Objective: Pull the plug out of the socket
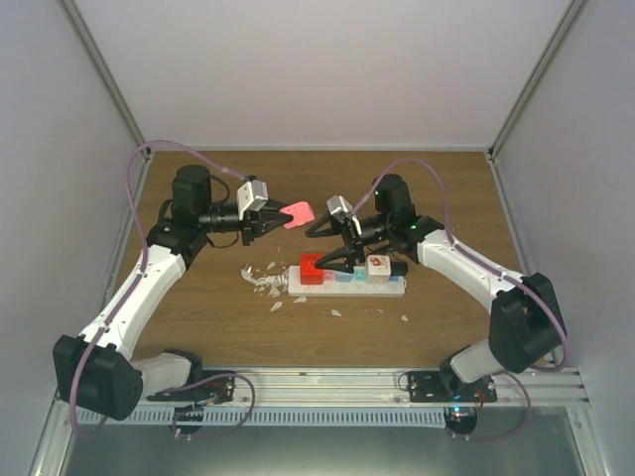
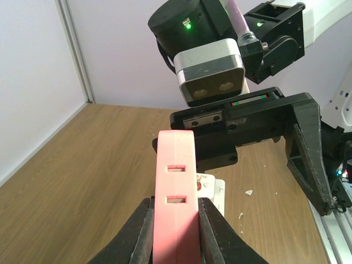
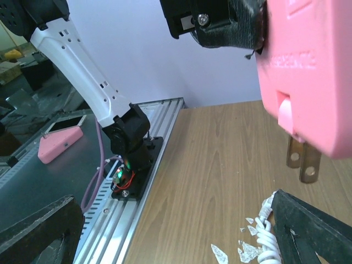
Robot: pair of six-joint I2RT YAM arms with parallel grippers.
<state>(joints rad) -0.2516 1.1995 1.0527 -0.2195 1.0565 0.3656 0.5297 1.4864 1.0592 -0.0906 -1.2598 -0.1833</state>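
Holding the pink plug (image 2: 175, 192) clamped in the left gripper (image 1: 282, 217), lifted clear of the socket (image 1: 347, 286) lying crosswise under the wide-open right gripper (image 1: 315, 252).

— What sort of place is this, for the record?
— Robotics lab, one test cell. Item: wooden tabletop (image 1: 208, 337), boxed on three sides by plain white panels (image 1: 317, 59). Item: aluminium frame posts (image 1: 104, 69) at the corners.
— Fittings?
— Item: slotted aluminium rail (image 1: 327, 380) along the near edge. Item: left arm (image 1: 129, 297) and right arm (image 1: 466, 263), white and black, based at that rail. Item: purple cables (image 1: 134, 188) looped along both. Item: camera module (image 2: 212, 74) on a wrist, green status light (image 2: 188, 25) above it.
— Beyond the cell?
— Item: grey surface (image 3: 22, 176) outside the rail, a pink object (image 3: 58, 144) lying on it. Farther back, dark clutter, too blurred to name.
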